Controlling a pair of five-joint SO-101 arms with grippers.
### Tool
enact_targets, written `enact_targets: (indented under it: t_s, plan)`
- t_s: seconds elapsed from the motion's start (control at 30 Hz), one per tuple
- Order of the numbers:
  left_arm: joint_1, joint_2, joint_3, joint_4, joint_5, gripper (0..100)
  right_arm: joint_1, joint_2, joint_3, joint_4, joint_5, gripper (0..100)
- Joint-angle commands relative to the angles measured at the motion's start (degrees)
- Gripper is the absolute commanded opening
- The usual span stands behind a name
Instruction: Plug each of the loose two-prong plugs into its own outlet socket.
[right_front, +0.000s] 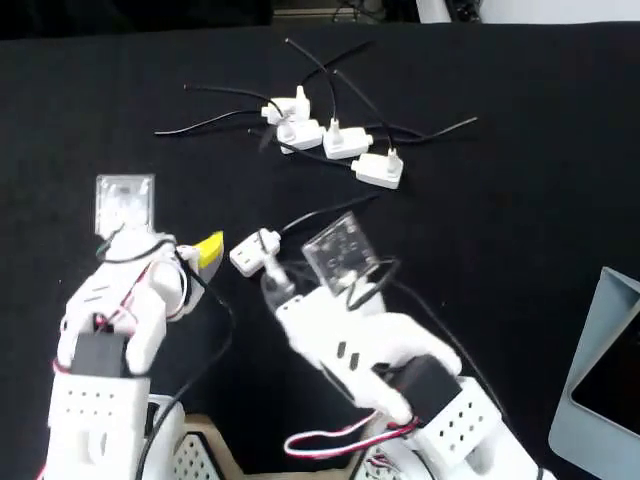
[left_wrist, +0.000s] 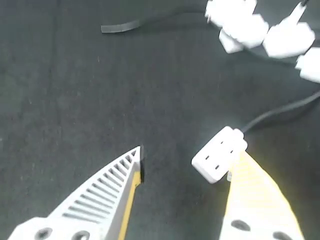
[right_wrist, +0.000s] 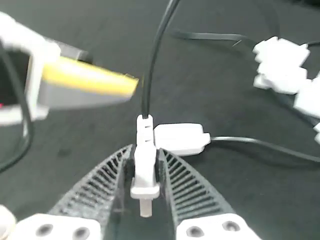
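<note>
My right gripper (right_wrist: 145, 152) is shut on a white two-prong plug (right_wrist: 145, 167) whose black cord runs away from it. Just beyond that plug lies a white outlet socket (right_wrist: 180, 139) on the black table. In the high view the plug (right_front: 268, 243) and socket (right_front: 244, 261) sit together at the centre, at the tip of my right gripper (right_front: 272, 282). My left gripper (left_wrist: 189, 156) stands open, its yellow finger (left_wrist: 250, 190) right beside the socket (left_wrist: 218, 154), slots facing up. More white plugs and sockets (right_front: 335, 138) lie tangled at the back.
Black cords (right_front: 210, 122) spread from the far pile across the dark cloth. A grey-blue stand (right_front: 605, 370) sits at the right edge. My left arm (right_front: 110, 330) and right arm (right_front: 390, 370) fill the near side.
</note>
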Motion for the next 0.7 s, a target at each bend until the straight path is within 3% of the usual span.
enact_targets:
  t_s: [0.0,0.13,0.47,0.67]
  plan:
    - [0.0,-9.5,1.5,-1.0,0.8,28,-4.2,-1.0,0.5,0.0,2.1,1.2]
    - [1.5,-11.8,2.9,-0.5,0.6,28,-6.4,-1.0,0.9,0.0,2.3,1.2]
    - [11.6,-12.4,-6.2,13.0,-1.8,28,-6.2,-0.9,1.4,-0.8,2.1,1.3]
    - [17.4,-12.4,-7.1,15.6,-4.1,28,-6.2,-0.9,1.4,-0.8,1.9,1.3]
